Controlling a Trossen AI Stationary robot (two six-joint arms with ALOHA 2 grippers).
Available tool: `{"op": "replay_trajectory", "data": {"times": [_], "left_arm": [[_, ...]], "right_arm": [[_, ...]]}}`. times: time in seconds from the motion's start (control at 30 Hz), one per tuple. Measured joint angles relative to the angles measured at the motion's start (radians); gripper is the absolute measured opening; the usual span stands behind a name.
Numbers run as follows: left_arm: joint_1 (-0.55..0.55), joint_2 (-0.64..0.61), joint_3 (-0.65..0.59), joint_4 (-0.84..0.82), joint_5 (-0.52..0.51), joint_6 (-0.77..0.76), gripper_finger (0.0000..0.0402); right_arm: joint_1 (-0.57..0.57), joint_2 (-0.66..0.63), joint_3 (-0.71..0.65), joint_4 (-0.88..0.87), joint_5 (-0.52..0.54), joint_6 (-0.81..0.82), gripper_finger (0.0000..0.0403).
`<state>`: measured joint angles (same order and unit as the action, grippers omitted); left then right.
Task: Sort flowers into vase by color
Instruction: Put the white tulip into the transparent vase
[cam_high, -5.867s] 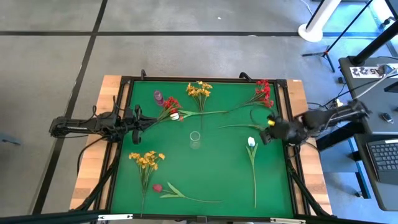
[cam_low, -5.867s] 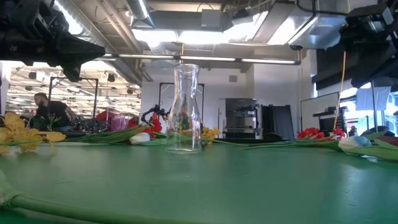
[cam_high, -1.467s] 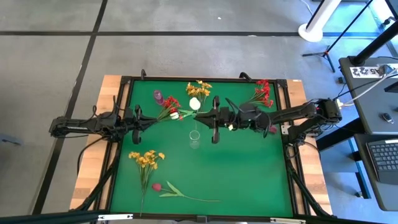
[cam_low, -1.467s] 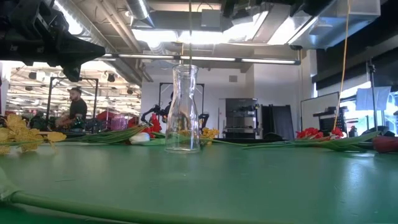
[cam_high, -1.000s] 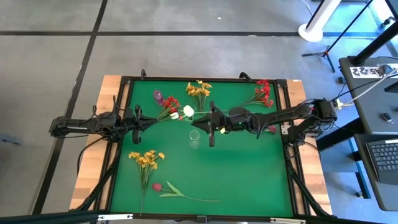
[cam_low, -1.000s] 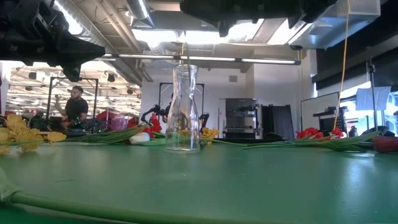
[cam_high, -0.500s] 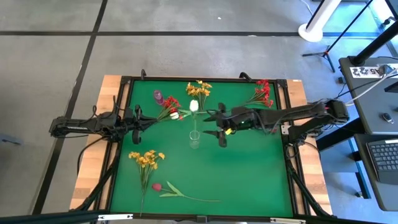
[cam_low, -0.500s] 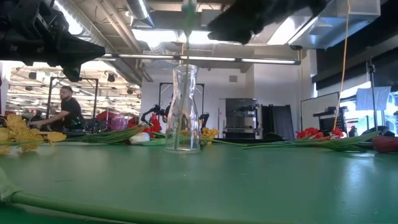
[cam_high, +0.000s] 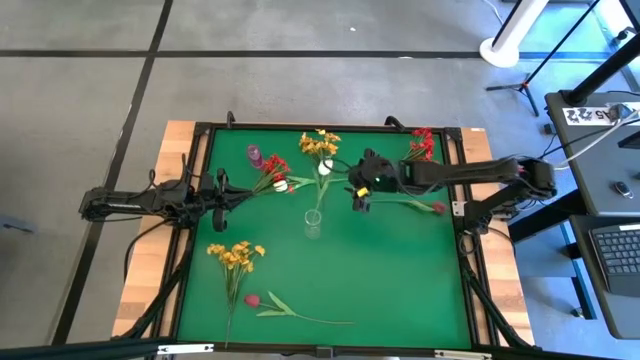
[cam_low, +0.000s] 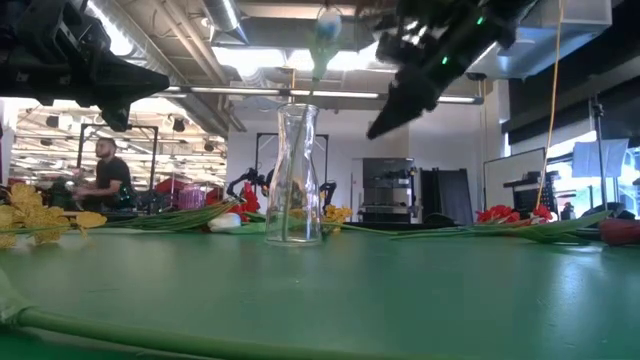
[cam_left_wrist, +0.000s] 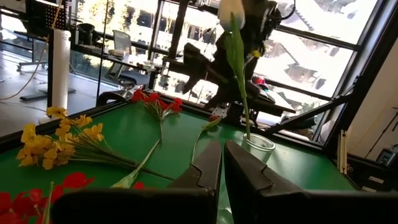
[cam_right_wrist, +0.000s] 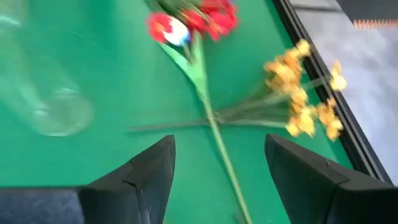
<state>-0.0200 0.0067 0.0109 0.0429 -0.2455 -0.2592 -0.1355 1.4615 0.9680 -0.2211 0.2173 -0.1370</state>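
So the clear glass vase (cam_high: 313, 224) sits about mid-table with one flower in it: a white bud (cam_low: 326, 22) standing well above the neck, its thin green stem running down into the glass. The right gripper (cam_high: 356, 196) hangs just right of the vase and a bit farther back, and its fingers (cam_right_wrist: 134, 177) are spread wide with nothing between them, clear of the stem. The left gripper (cam_high: 226, 191) is parked over the table's left side, fingers (cam_left_wrist: 207, 167) pressed almost together and holding nothing.

Counting what's lying on the green table (cam_high: 400, 280):
- There are two yellow-orange clusters, one at the far edge (cam_high: 320, 145) and one near left (cam_high: 236, 256).
- There are two red clusters, one far left of the vase (cam_high: 273, 171) and one in the far right corner (cam_high: 422, 145).
- There are two dark-red buds, one near left (cam_high: 252, 300) and one by the right edge (cam_high: 437, 208).
- A second white bud (cam_high: 281, 186) is tucked right against the left red cluster, so that's two white buds total.

There's also one small purple thing (cam_high: 254, 154) far left, but I can't tell what it is. In the low view one person (cam_low: 105, 175) shows way back in the room beyond the table.
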Motion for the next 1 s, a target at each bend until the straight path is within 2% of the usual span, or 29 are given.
{"op": "replay_trajectory", "data": {"times": [0.17,0.47,0.67,0.8,1.0], "left_arm": [[0.000,0.000,0.000,0.000,0.000,0.000,0.0016],[0.000,0.000,0.000,0.000,0.000,0.000,0.0016],[0.000,0.000,0.000,0.000,0.000,0.000,0.0016],[0.000,0.000,0.000,0.000,0.000,0.000,0.0016],[0.000,0.000,0.000,0.000,0.001,0.000,0.0016]], "right_arm": [[-0.087,0.062,0.000,0.029,-0.053,-0.025,0.0247],[-0.189,0.146,-0.001,0.169,-0.266,0.000,0.0247],[-0.186,0.152,-0.001,0.176,-0.251,-0.028,0.0247],[-0.186,0.202,-0.002,0.146,-0.211,-0.035,0.0247],[-0.186,0.310,-0.001,0.177,-0.221,-0.052,0.0247]]}}
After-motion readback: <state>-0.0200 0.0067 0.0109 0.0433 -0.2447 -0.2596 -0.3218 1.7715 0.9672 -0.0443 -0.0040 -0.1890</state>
